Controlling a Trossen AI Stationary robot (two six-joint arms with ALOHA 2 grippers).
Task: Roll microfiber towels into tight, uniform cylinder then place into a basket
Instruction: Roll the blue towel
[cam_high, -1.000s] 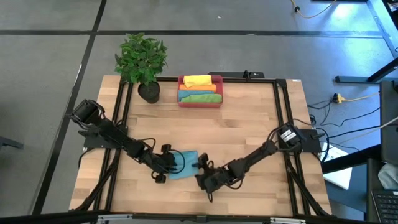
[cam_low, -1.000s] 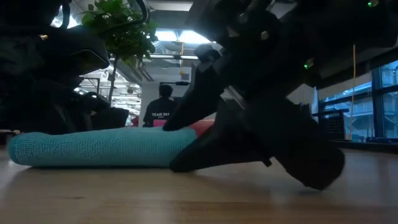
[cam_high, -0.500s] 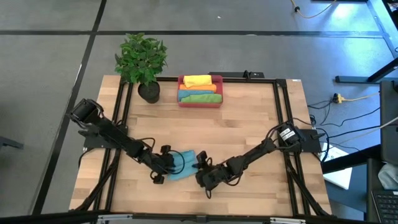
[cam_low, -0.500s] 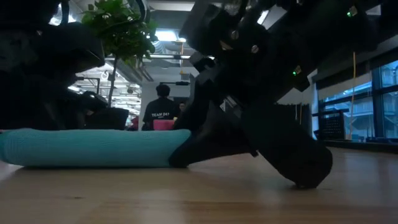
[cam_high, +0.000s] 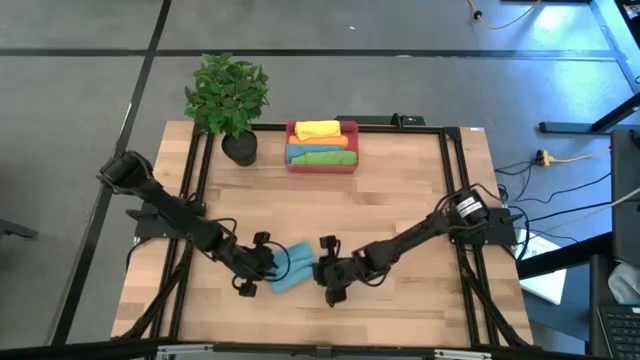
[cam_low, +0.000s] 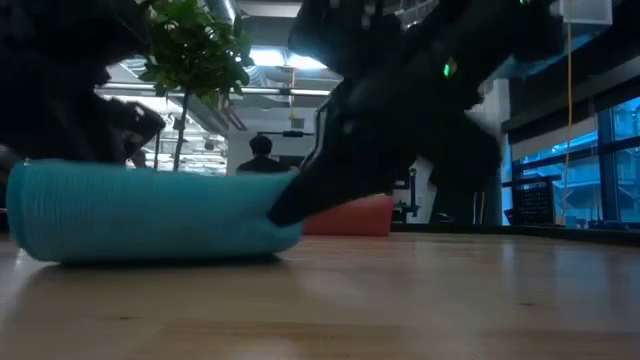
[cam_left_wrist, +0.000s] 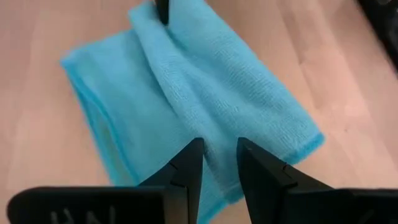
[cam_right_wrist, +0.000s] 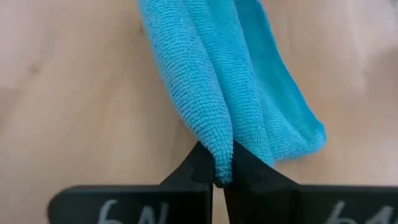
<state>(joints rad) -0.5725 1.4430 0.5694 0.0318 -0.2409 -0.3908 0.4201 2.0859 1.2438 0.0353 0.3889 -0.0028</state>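
A teal-blue microfiber towel (cam_high: 291, 268), loosely folded into a long bundle, lies near the table's front edge between my two grippers. My left gripper (cam_high: 262, 264) is part open over its left end and my right gripper (cam_high: 325, 270) is shut on its right end. In the low view the towel (cam_low: 150, 215) is a thick teal bundle, with my right gripper (cam_low: 300, 200) dark at its right end. The red-pink basket (cam_high: 322, 165) stands at the far edge; its yellow, orange, green and teal rolled towels (cam_high: 320, 143) lie side by side. My left gripper holds its two fingers part open above the towel's left end (cam_left_wrist: 214, 140), over several folded layers. It comes slanting down from the table's left. The rest of the towel spreads out on the wood beyond the fingers. My right gripper pinches a raised fold at the towel's right end (cam_right_wrist: 217, 140) between its two fingers (cam_right_wrist: 199, 163). It comes slanting down from the table's right, along the bundle. The fold runs away from the fingers, with the towel's lower layers on the table.
A potted plant (cam_high: 228, 100) stands at the far left corner, beside the basket. Black frame rails (cam_high: 452, 200) run along the table's left and right sides. A person stands in the room far behind the table, seen in the low view (cam_low: 260, 160).
My right gripper has moved toward the towel, rolled about its own axis and shut on the towel's right end. My left gripper has risen a little above the left end, and the bundle stands thicker and higher in the low view than before.
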